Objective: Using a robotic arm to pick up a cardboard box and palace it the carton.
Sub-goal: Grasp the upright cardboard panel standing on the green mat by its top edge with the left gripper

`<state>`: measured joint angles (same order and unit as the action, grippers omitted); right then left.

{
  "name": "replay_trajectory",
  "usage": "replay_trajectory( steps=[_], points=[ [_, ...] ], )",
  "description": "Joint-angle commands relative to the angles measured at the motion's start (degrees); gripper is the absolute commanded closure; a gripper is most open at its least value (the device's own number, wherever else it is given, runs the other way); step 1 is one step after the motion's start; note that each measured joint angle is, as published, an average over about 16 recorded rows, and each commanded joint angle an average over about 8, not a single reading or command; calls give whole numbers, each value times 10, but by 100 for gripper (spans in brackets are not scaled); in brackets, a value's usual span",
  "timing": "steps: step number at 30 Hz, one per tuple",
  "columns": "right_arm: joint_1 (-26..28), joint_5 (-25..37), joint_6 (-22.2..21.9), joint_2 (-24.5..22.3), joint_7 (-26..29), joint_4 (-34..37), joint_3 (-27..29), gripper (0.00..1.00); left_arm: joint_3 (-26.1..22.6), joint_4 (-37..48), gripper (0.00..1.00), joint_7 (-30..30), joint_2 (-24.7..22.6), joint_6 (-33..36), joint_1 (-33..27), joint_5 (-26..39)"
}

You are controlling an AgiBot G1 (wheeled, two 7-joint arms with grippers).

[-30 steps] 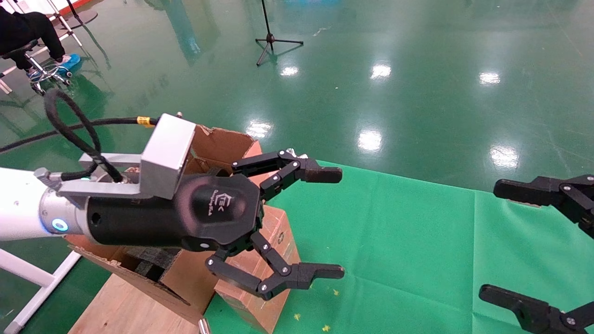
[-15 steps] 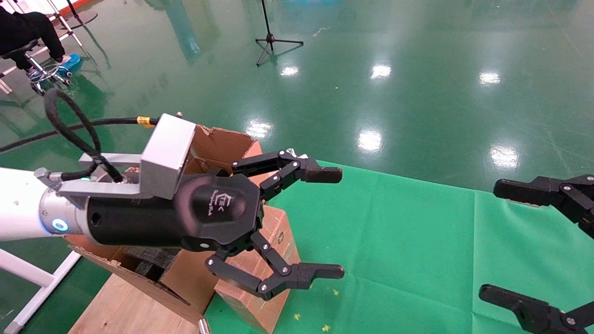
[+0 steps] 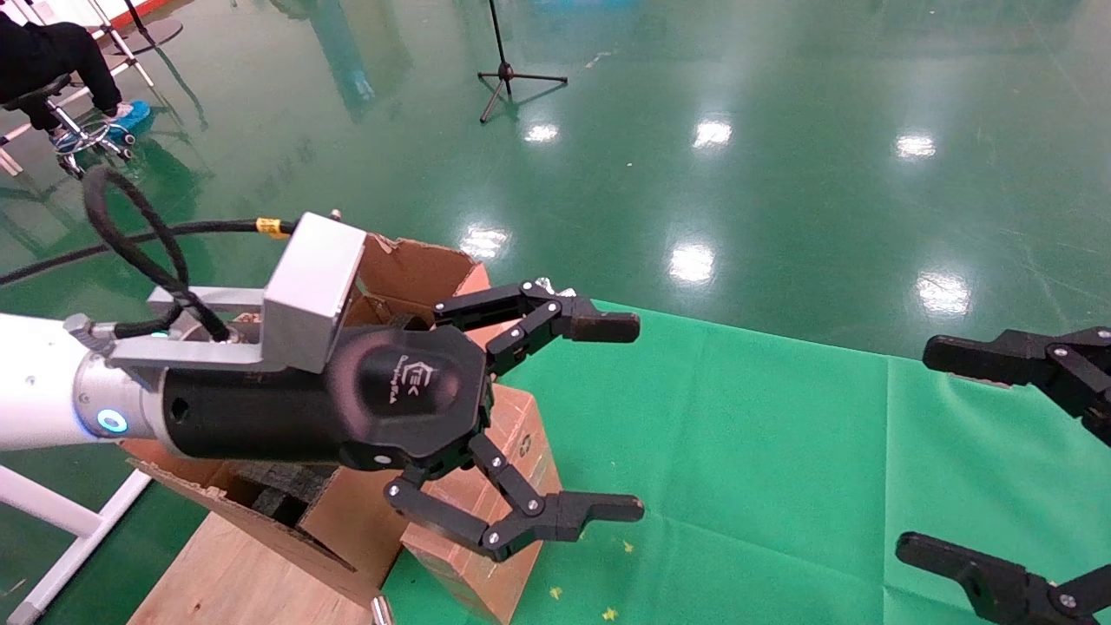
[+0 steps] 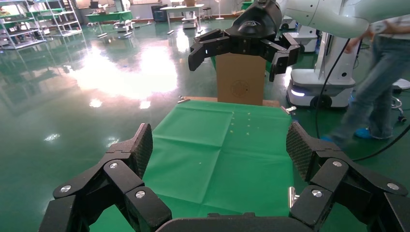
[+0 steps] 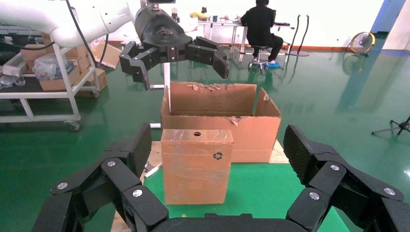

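Note:
The small taped cardboard box (image 3: 519, 451) stands upright on the green cloth (image 3: 738, 451) at its left end, partly hidden by my left gripper. It also shows in the right wrist view (image 5: 193, 169), with a recycling symbol. The large flapped carton (image 3: 417, 269) stands just behind it (image 5: 246, 128), with black foam inside. My left gripper (image 3: 640, 417), on the white arm, hovers above the box and carton, open and empty; it also shows in the right wrist view (image 5: 174, 46). My right gripper (image 3: 916, 450) is open and empty over the cloth's right side, facing the box.
The carton rests on a wooden board (image 3: 226, 573). A tripod stand (image 3: 508, 74) and a seated person (image 3: 52, 52) are on the green floor beyond. In the left wrist view another brown box (image 4: 240, 79) stands past the cloth's far end, near a standing person (image 4: 377, 87).

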<state>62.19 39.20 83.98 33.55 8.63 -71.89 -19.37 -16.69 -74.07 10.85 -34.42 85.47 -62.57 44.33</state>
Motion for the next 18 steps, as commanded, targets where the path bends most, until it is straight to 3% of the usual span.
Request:
replay_trajectory(
  steps=[1, 3, 9, 18],
  points=[
    [0, 0, 0, 0, 0, 0, 0, 88, 1, 0, 0, -1, 1, 0, 2, -2],
    [0, 0, 0, 0, 0, 0, 0, 100, -6, -7, 0, 0, 6, -1, -9, 23],
    [0, 0, 0, 0, 0, 0, 0, 100, -33, -23, 0, 12, 12, -2, -59, 102],
    [0, 0, 0, 0, 0, 0, 0, 100, -45, -21, 0, 17, 10, -2, -80, 128]
  ],
)
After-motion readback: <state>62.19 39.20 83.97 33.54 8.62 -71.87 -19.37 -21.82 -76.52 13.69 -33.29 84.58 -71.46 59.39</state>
